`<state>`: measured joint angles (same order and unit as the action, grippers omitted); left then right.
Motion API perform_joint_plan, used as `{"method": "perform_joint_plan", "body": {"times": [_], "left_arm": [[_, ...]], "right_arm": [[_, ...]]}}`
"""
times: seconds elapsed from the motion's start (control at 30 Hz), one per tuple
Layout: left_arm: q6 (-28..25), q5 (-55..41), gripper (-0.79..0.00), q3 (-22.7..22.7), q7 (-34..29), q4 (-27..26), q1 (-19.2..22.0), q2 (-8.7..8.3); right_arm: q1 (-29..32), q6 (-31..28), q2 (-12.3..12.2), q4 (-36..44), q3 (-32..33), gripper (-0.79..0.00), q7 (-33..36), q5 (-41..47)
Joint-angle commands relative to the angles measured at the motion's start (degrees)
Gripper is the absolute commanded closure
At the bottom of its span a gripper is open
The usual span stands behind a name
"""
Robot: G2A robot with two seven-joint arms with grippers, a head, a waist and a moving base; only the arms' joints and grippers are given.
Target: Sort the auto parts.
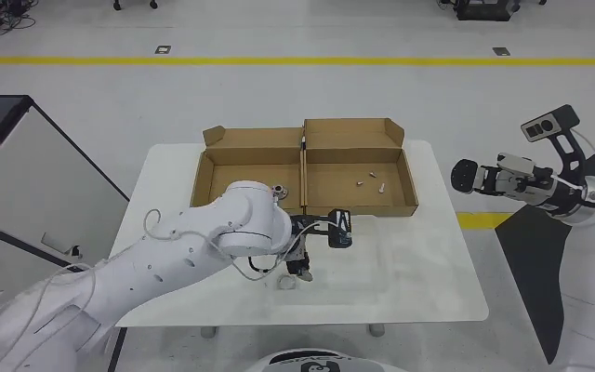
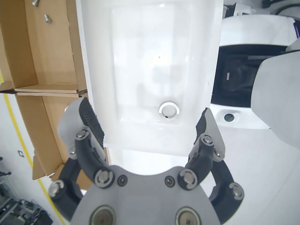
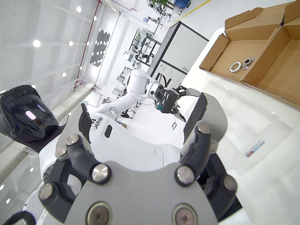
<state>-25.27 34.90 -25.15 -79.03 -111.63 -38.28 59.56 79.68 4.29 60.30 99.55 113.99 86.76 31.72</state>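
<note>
L gripper [image 2: 145, 109] over clear plastic tray [image 2: 140, 47], jaws wide, empty | metal ring [image 2: 169, 103] flat on tray floor, near fingertips, untouched | R gripper [image 3: 143, 105] off table's [image 1: 418, 279] right side, jaws wide, empty | cardboard boxes beside tray: three screws [image 2: 47, 18] in right box [image 1: 335, 186], second ring [image 3: 235, 67] plus collar [image 3: 248, 61] in left box [image 1: 232, 181]

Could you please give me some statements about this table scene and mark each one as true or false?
The clear plastic tray holds three silver metal rings. False: it holds one ring.
Three silver bolts lie in a brown cardboard box. True.
The left gripper is open and empty. True.
The right gripper grips a bolt. False: it is open and empty.
</note>
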Motion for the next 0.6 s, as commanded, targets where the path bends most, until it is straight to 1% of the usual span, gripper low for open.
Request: {"method": "perform_joint_plan", "body": {"times": [0.0,0.07,0.2,0.23,0.3,0.33,0.37,0.47,0.53,0.57], "left_arm": [[0.0,-1.4,-0.785,4.7,0.0,1.3,4.0,0.20],[0.2,-2.1,-0.785,7.8,-0.2,2.6,6.8,0.42],[0.0,-4.1,-0.785,11.3,0.1,4.5,10.5,0.97],[0.0,-4.4,-0.770,12.1,0.1,4.8,11.2,1.13],[-0.2,-5.0,-0.674,13.3,0.2,5.7,12.2,1.43],[-0.2,-5.2,-0.600,14.0,0.2,6.1,12.7,1.60],[-0.2,-5.4,-0.579,14.5,0.3,6.5,13.1,1.77],[0.2,-5.8,-0.606,15.4,-0.1,7.7,13.6,2.29],[0.3,-5.4,-0.539,15.4,-0.3,7.9,12.9,2.70],[0.4,-5.1,-0.539,15.4,-0.4,8.1,12.4,2.88]], "right_arm": [[0.0,0.0,0.0,0.0,0.0,-0.785,0.0,0.0],[0.0,0.0,0.0,0.0,0.0,-0.785,0.0,0.0],[0.0,0.0,0.0,0.0,0.0,-0.785,0.0,0.0],[0.0,0.0,0.0,0.0,0.0,-0.785,0.0,0.0],[0.0,0.0,0.0,0.0,0.0,-0.785,0.0,0.0],[0.0,0.0,0.0,0.0,0.0,-0.785,0.0,0.0],[0.0,0.0,0.0,0.0,0.0,-0.785,0.0,0.0],[0.0,0.0,0.0,0.0,0.0,-0.785,0.0,0.0],[0.0,0.0,0.0,0.0,0.0,-0.785,0.0,0.0],[0.0,0.0,0.0,0.0,0.0,-0.785,0.0,0.0]]}}
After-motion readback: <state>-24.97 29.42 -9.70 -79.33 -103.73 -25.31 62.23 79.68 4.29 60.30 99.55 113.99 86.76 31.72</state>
